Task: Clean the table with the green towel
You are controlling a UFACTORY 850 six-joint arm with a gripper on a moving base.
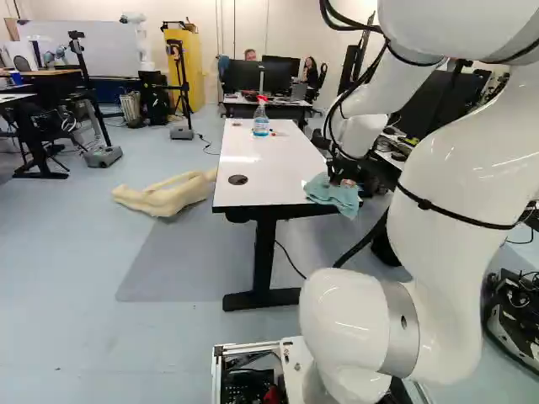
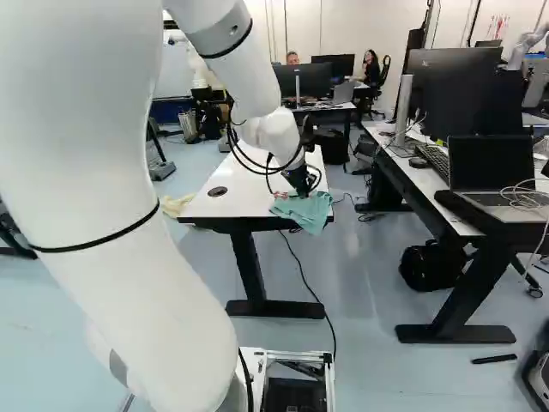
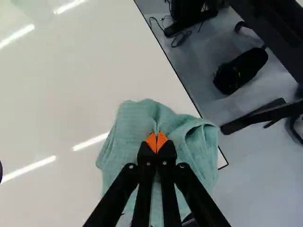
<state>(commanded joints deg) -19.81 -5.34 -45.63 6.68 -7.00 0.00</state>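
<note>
At the near right corner of the white table [image 1: 265,172] lies the green towel [image 1: 335,195], partly draped over the edge. My gripper [image 1: 344,178] is on top of it in the left base view, and in the right base view the gripper [image 2: 302,190] is seen above the same towel [image 2: 306,211]. In the wrist view the gripper [image 3: 156,142] has its orange pads together, pinching a fold of the towel [image 3: 132,127], which spreads out around the fingers and past the table's edge.
A spray bottle with blue liquid [image 1: 261,118] stands toward the table's far end, with small items beside it. A desk with monitors and a laptop [image 2: 497,199] is to the right. A pale mannequin-like form [image 1: 168,195] lies on the floor left of the table.
</note>
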